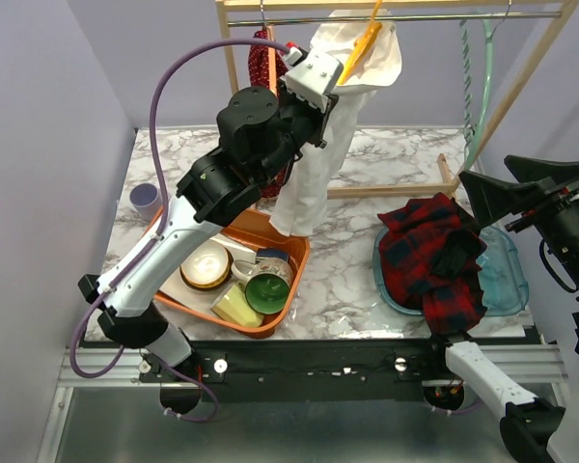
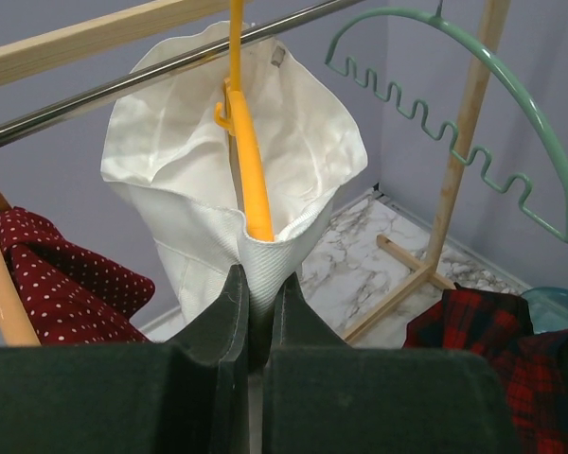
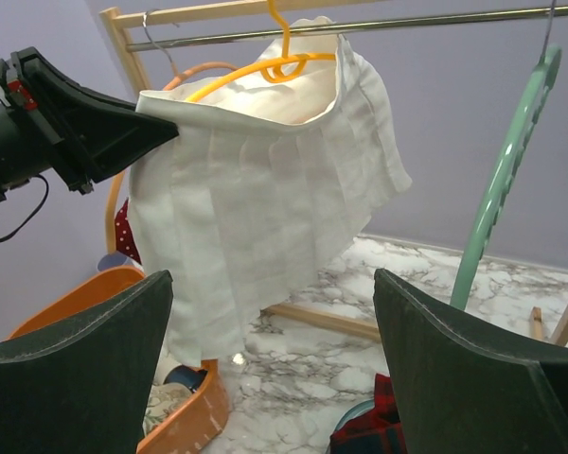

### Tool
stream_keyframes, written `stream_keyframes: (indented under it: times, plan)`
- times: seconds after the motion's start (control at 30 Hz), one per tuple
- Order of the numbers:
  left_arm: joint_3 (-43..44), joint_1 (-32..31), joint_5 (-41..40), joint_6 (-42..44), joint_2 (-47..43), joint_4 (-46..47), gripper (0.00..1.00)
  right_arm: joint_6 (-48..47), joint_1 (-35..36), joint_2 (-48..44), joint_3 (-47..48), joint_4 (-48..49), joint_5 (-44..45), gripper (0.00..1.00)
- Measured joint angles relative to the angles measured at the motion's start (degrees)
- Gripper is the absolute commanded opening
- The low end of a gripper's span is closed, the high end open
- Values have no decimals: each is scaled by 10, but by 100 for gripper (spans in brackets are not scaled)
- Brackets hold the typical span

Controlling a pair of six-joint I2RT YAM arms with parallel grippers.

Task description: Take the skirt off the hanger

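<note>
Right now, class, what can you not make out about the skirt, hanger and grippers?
Left wrist view: the hem of the skirt, blocked by the left gripper; the lower end of the orange hanger, sunk inside the waistband.
Top view: the left gripper's fingertips, hidden behind its wrist housing.
Right wrist view: part of the hanger, inside the skirt; the finger bases of the right gripper, cut off by the bottom edge.

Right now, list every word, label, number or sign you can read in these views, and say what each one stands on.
No text can be read in any view.
Small grey tag on the white skirt: too small to read.
Green tin in the orange bin: no print can be made out.
</note>
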Motion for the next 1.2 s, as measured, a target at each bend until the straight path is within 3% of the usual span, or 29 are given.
stream_keyframes:
  times: [0.33,0.87,1.2]
  plan:
    - [-82,0,17,8,-63,42,0,14,0,10,2,2,-32,91]
    - [-16,-3,22,-3,-2,63,0,19,0,10,2,2,-40,91]
    - [-110,-3,49,-10,-98,14,0,37,0,10,-2,18,-77,87]
